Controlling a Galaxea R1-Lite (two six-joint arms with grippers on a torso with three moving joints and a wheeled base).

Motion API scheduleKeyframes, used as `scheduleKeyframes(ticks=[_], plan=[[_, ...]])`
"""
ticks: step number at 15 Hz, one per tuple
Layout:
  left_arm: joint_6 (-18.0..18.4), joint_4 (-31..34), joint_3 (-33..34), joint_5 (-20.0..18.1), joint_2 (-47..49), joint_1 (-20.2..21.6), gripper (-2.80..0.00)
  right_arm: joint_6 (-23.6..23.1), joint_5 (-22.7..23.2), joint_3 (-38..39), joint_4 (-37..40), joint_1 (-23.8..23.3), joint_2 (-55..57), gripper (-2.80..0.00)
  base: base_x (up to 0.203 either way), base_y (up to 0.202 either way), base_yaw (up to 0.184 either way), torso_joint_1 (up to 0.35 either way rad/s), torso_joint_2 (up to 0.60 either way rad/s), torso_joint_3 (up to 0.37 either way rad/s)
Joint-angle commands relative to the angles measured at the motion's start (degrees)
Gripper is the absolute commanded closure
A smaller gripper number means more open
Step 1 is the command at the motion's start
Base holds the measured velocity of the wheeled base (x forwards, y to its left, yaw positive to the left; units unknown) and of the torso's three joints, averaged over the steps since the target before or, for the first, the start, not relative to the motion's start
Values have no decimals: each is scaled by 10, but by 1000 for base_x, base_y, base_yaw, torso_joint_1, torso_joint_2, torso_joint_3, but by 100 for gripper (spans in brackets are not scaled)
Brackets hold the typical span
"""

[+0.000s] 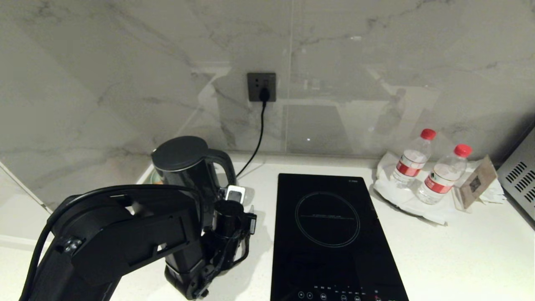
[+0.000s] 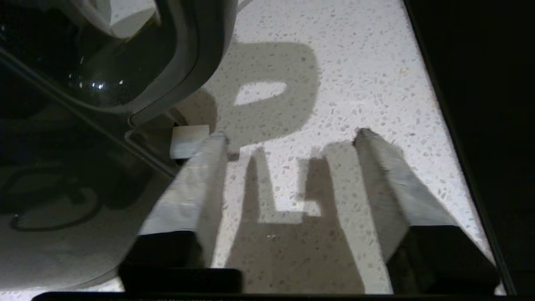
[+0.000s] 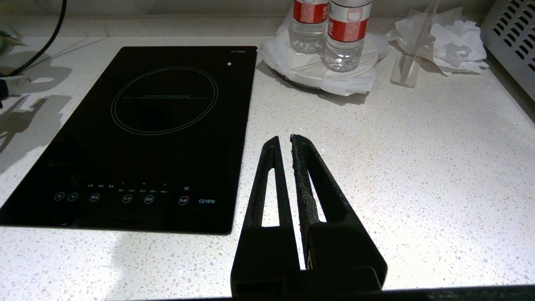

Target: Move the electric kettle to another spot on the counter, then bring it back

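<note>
The electric kettle (image 1: 180, 154), glossy black with a flat lid and loop handle, stands at the back left of the white speckled counter (image 1: 459, 251). My left arm hides its lower part. In the left wrist view my left gripper (image 2: 291, 133) is open over bare counter, with nothing between its taped fingers. The kettle's handle (image 2: 200, 62) is just beyond the tip of one finger (image 2: 196, 184). In the right wrist view my right gripper (image 3: 283, 137) hangs shut and empty over the counter, right of the cooktop.
A black glass cooktop (image 1: 330, 234) lies in the middle of the counter. A cord (image 1: 259, 138) runs from the wall socket (image 1: 261, 87) down behind the kettle. Two water bottles (image 1: 413, 161) on a paper-covered plate, a card stand (image 1: 476, 182) and a perforated metal appliance (image 1: 520, 179) fill the right.
</note>
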Motion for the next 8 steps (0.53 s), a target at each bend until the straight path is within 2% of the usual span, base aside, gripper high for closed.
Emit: scheduleKeyframes(ticks=[1, 8], plan=[[0, -4, -4, 2, 5, 0, -280, -1, 0, 0, 0, 0, 1, 0, 0, 0, 0, 0, 0, 0], [0, -3, -30, 3, 29, 2, -280, 0, 0, 0, 1, 0, 0, 0, 0, 0, 0, 0, 0, 0]])
